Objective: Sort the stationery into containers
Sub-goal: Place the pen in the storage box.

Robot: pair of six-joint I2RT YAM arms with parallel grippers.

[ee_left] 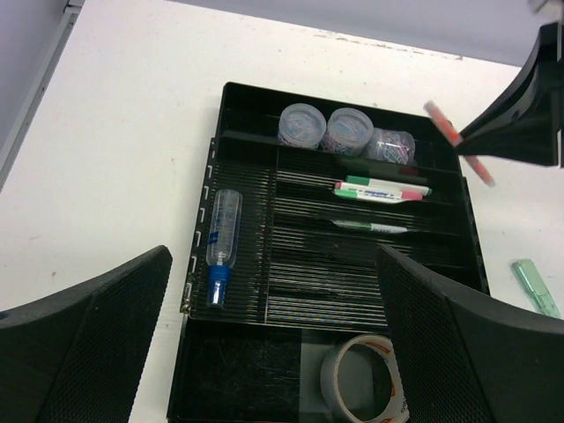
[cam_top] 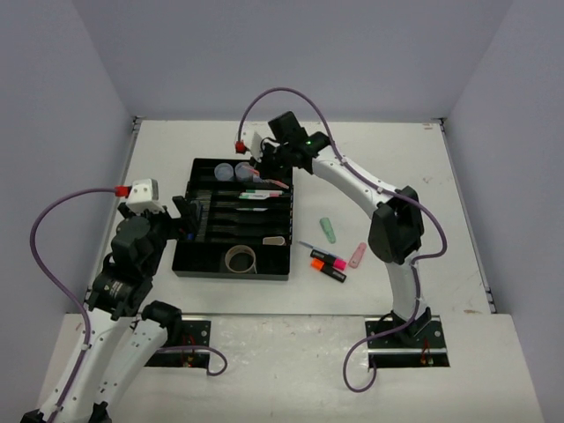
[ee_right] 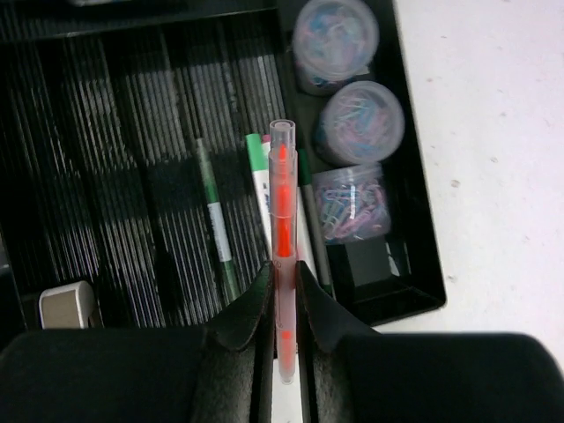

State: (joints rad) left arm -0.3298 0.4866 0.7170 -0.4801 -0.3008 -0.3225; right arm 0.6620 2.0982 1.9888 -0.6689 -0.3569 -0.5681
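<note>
The black organiser tray [cam_top: 203, 264] lies at the table's middle left. My right gripper [cam_top: 269, 164] hovers over its far right corner, shut on a thin orange-red pen [ee_right: 283, 203] that points along the long slots; the grip [ee_right: 284, 275] is near the pen's lower end. Green-and-white pens [ee_right: 214, 220] lie in the slots below it. Three clear tubs [ee_right: 359, 123] of paper clips fill the far section. My left gripper [ee_left: 273, 352] is open and empty above the tray's near left, by the blue-capped tube [ee_left: 220, 242].
On the table right of the tray lie a green highlighter [cam_top: 328, 230], a pink one [cam_top: 357, 255], an orange one [cam_top: 328, 262] and a thin pen [cam_top: 310, 248]. A small pale block [cam_top: 273, 239] sits in the tray's right side. Grey walls enclose the table.
</note>
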